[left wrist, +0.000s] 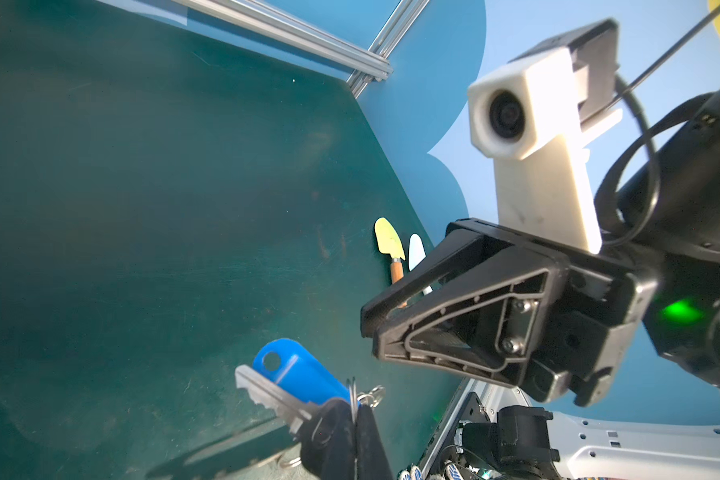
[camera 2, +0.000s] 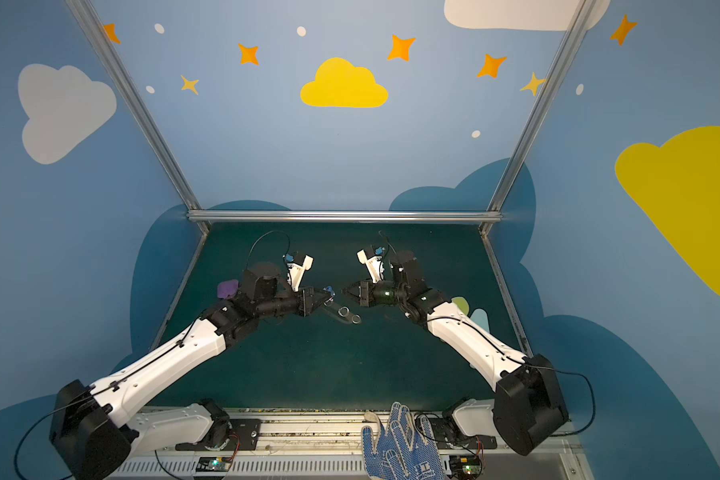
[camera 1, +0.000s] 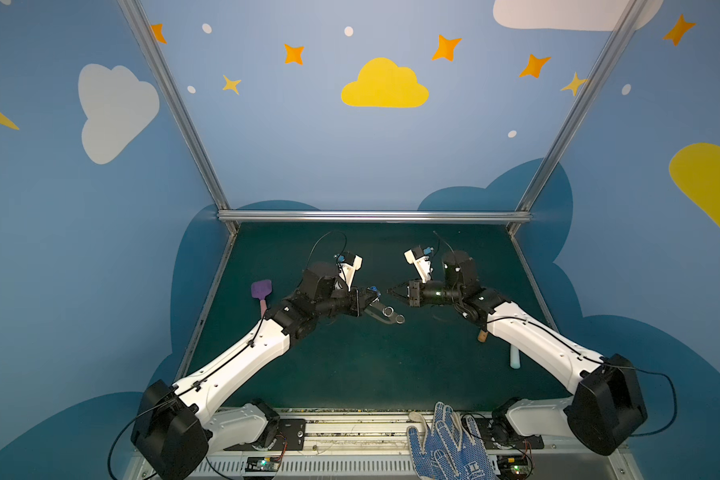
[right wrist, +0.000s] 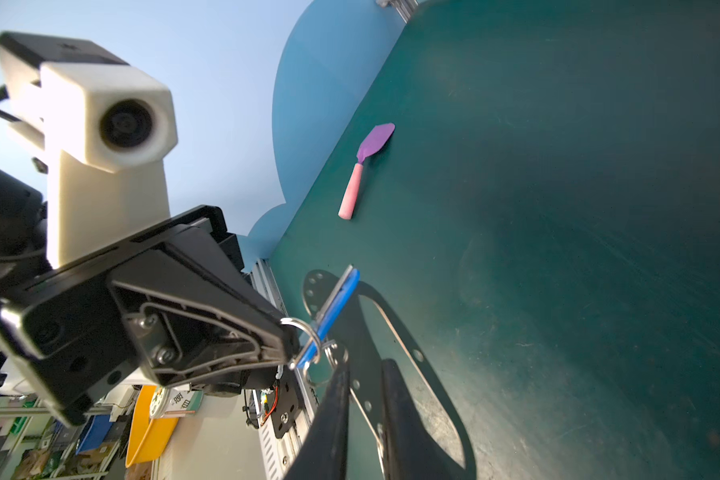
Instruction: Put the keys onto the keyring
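My left gripper (camera 1: 375, 296) (left wrist: 352, 409) is shut on the little metal ring (left wrist: 352, 390) of the keys (left wrist: 300, 372), and the blue tag and silvery key (left wrist: 262, 392) stick out past its fingertips. In the right wrist view the blue tag (right wrist: 337, 303) hangs edge-on over the keyring (right wrist: 314, 286), a flat grey plate with edge holes. The keyring (camera 1: 381, 311) sits just under the left gripper in both top views, its split rings (camera 2: 343, 311) showing. Whether the keys' ring is linked to a split ring I cannot tell. My right gripper (camera 1: 391, 292) (right wrist: 364, 374) faces the left one at a short gap, slightly open with nothing between its fingers.
A purple-headed, pink-handled spatula (camera 1: 261, 291) lies at the left of the green mat. A yellow-green spatula (left wrist: 388, 239) and a pale blue one (left wrist: 416, 251) lie at the right, partly under the right arm. Blue dotted gloves (camera 1: 445, 440) rest on the front rail.
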Motion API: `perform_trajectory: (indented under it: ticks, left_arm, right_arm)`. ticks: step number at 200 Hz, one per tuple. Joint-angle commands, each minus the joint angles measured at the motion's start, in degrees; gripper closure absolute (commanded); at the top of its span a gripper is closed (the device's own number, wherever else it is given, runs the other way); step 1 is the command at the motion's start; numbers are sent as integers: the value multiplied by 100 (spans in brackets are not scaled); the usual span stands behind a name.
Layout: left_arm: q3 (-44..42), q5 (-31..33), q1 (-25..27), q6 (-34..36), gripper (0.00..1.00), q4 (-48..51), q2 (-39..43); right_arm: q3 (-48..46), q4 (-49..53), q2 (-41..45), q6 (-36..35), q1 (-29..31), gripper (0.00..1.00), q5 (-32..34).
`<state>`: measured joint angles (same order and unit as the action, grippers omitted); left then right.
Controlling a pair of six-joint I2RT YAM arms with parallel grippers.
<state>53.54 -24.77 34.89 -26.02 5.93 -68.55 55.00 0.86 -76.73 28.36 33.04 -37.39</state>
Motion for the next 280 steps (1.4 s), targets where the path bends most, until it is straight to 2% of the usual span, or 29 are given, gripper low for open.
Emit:
perform_trajectory:
  ticks: [1, 36, 72, 133, 173, 243, 280]
  left_arm:
    - [-55, -89, 0, -108, 96, -453, 122]
    - [-164, -267, 0, -197, 96, -725, 176]
    - [-243, -351, 4, -218, 96, -835, 255]
    - [-312, -317, 0, -278, 96, -927, 370]
    - [-312, -300, 6, -287, 96, -953, 379]
    - [-320, -335, 0, -320, 96, -1059, 413]
    - [-345, -426, -1, -368, 96, -1171, 448]
  right_arm:
    - [-163, -626, 121, 211, -47, 79, -451]
    - [-217, -1231, 55, 385, -52, 78, -1005]
    - [-367, -1830, 70, 759, -104, 77, -1020]
    - [-354, -2088, -151, 828, -140, 74, -1264]
    - [-459, -2678, -235, 1111, -140, 77, -1613]
    - [-517, -3104, -336, 1336, -140, 80, -1908]
    - [-507, -2964, -335, 1247, -140, 73, -1845]
